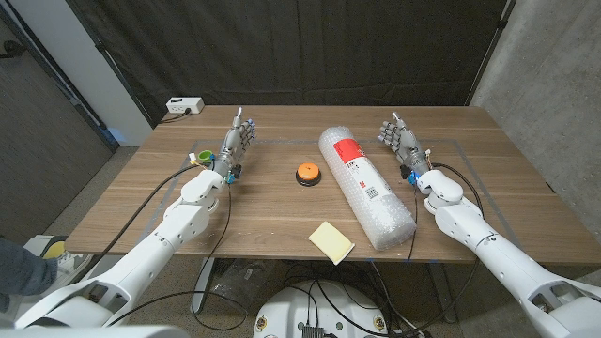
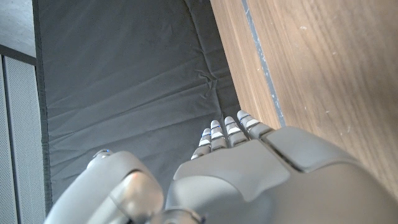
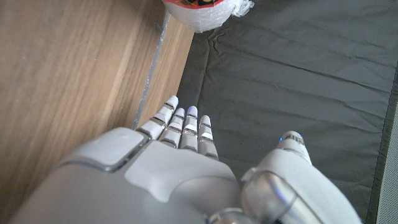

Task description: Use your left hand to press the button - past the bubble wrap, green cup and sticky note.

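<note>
An orange button on a black base sits near the middle of the wooden table. A long roll of bubble wrap with a red label lies just right of it, and its end shows in the right wrist view. A yellow sticky note lies near the front edge. A green cup peeks out behind my left forearm. My left hand stands at the back left, left of the button, fingers straight and holding nothing; its palm shows too. My right hand stands open right of the roll.
A white box with a cable sits at the table's back left corner. A dark curtain hangs behind the table. Tape lines mark the wood near the far edge. Cables run along both forearms.
</note>
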`<action>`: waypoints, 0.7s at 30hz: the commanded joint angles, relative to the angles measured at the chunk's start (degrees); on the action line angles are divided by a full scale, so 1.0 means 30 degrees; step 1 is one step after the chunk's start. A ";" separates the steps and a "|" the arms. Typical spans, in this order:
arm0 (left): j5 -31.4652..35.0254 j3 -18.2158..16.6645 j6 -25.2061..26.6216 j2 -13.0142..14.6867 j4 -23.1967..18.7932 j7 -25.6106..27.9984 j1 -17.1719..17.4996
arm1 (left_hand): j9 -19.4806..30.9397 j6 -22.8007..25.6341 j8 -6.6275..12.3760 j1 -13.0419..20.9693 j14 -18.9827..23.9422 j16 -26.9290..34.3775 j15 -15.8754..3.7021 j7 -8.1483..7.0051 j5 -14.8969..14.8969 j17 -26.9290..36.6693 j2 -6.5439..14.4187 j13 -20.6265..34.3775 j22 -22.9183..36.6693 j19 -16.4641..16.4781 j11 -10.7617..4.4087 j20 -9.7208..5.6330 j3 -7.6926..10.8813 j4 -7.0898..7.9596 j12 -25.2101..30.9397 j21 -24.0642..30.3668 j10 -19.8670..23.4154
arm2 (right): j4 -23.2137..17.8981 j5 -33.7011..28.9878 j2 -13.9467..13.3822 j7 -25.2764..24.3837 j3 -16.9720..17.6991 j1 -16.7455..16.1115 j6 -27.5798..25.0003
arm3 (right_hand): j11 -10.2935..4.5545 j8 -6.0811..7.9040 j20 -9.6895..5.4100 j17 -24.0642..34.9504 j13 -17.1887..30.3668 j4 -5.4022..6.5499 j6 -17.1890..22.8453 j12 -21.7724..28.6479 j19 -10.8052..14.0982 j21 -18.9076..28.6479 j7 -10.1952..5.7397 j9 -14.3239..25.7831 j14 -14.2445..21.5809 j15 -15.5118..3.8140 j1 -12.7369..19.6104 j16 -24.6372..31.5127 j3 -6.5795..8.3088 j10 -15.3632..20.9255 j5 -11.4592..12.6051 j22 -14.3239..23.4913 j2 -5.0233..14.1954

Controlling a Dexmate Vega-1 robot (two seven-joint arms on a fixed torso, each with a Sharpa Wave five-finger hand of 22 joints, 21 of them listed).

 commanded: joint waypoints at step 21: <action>0.1122 -0.0072 -0.2175 0.1340 -0.0992 -0.1473 0.0760 | 0.0032 0.0258 0.0295 0.0414 0.0493 0.0246 0.0049 0.0156 0.0293 0.0035 0.0178 0.0093 0.0086 0.0201 -0.0039 -0.0535 -0.0129 0.0003 0.0260 0.0306 0.0447 | -0.1214 -0.0160 -0.0573 0.0247 0.0582 -0.1348 0.1921 | -0.0104 0.0143 -0.0338 0.0101 0.0084 0.0044 0.0143 0.0098 0.0153 -0.0143 -0.0106 0.0049 0.0170 -0.0017 0.0043 0.0027 0.0002 0.0106 0.0089 0.0063 -0.0122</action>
